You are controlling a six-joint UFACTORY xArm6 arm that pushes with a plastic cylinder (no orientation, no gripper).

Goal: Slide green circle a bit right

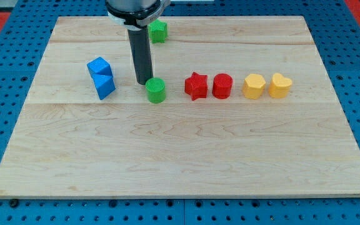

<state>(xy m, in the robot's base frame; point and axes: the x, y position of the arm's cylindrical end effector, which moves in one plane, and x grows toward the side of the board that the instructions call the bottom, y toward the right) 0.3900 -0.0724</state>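
Observation:
The green circle [156, 90] is a short green cylinder on the wooden board [180, 156], just left of the view's middle. My tip [144, 83] is the lower end of the dark rod. It stands right at the circle's upper left edge, touching it or nearly so. A red star [195, 86] lies a short way to the circle's right.
A red cylinder [222, 86] sits right of the red star. Two yellow blocks [253, 86] [280, 85] follow further right. Two blue blocks [99, 67] [105, 86] sit left of my tip. Another green block [159, 30] lies near the top edge, partly behind the arm.

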